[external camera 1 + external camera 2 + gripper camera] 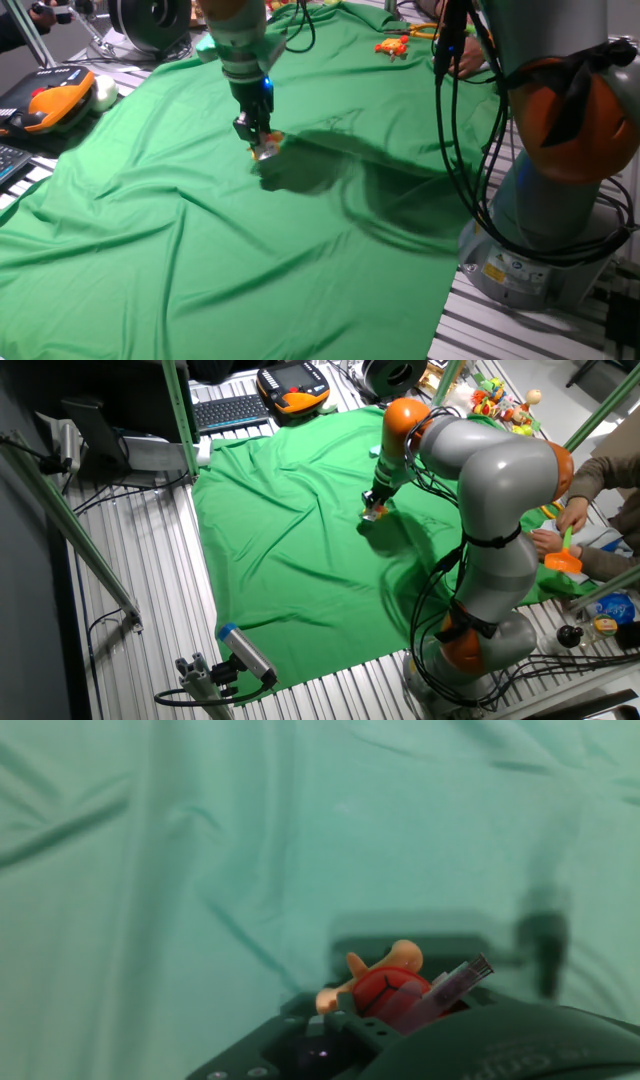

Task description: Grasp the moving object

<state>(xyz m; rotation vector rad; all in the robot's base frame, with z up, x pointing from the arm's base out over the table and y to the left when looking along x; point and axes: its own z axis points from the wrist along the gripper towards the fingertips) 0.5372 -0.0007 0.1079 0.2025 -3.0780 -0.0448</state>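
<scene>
The moving object [267, 150] is a tiny toy, whitish-silver with red and orange bits. It sits at the tips of my gripper [260, 143], over the green cloth [200, 260]. The gripper is shut on it and holds it just above the cloth, with its shadow beside it. The other fixed view shows the gripper [375, 508] with the toy [373, 513] at its tip, mid-cloth. In the hand view the toy [392, 992] shows a red round body, tan limbs and a silver piece, close to the camera at the bottom edge.
Orange-red toys [395, 45] lie near the cloth's far edge. A person's hand holds an orange scoop [563, 560] at the right. A teach pendant [45, 105] and keyboard [232, 412] lie beside the cloth. My arm's base [540, 240] stands at the cloth's right edge.
</scene>
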